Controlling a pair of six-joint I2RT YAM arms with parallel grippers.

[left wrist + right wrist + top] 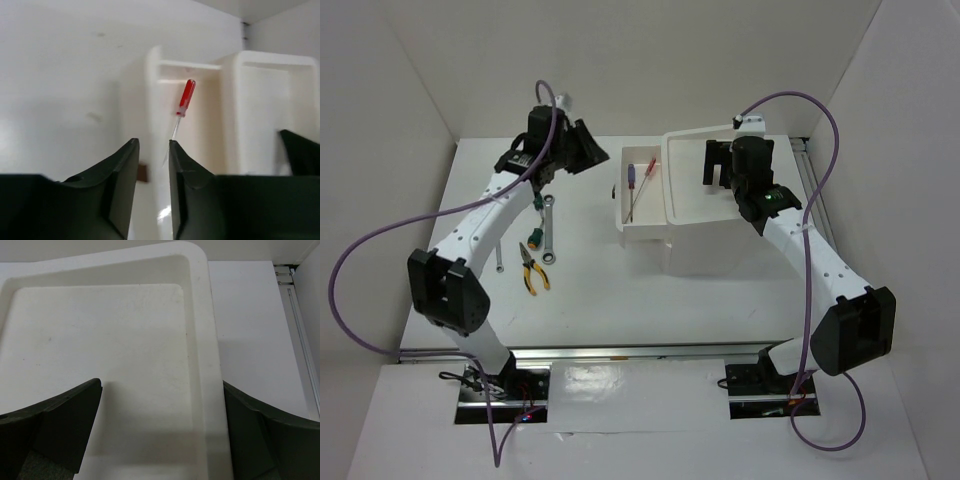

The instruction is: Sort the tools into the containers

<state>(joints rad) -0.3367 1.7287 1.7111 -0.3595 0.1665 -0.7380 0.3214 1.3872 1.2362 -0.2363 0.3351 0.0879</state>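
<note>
White walls enclose a white table [590, 300] on which the sorting is partly done. A red-handled screwdriver [187, 97] and a blue-handled screwdriver [631, 176] are seen lying side by side in the pulled-out drawer [620, 205] of the box [720, 255].

The left gripper [153, 145] is held just beside the drawer's far end, its jaws parted and nothing gripped. The right gripper [161, 387] is spread wide and empty over the box's top tray [200, 315].

Left on the table, well apart from the drawer, are a wrench [549, 215], a green-handled screwdriver [535, 238], the pliers [534, 268] and a second wrench [500, 262].

All are judged stiff and unbreakable. The flat, smooth wrenches are likely to be slippery and are best pinched across the shank. The pliers are probably the heaviest and should be taken near the pivot. The light screwdriver may roll and should be gripped by its handle.
</note>
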